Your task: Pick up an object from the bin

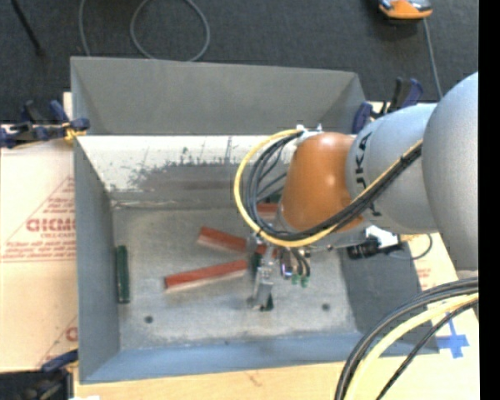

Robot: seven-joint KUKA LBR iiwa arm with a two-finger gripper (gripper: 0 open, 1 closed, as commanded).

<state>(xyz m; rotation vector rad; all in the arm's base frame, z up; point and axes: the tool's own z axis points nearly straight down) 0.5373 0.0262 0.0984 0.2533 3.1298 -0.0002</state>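
Observation:
My gripper (pixel 263 298) hangs low over the bin floor, right of centre, below the orange wrist cover. Its fingertips sit just right of the end of a long reddish-brown stick (pixel 203 277) that lies flat, angled slightly upward to the right. A second, shorter reddish-brown stick (pixel 221 240) lies a little above it, its right end hidden under the wrist. I see a dark green bar at the fingers, its ends sticking out on both sides.
A dark green flat bar (pixel 121 274) lies upright along the left wall of the bin floor. The arm and its looped yellow and black cables cover the right part of the bin.

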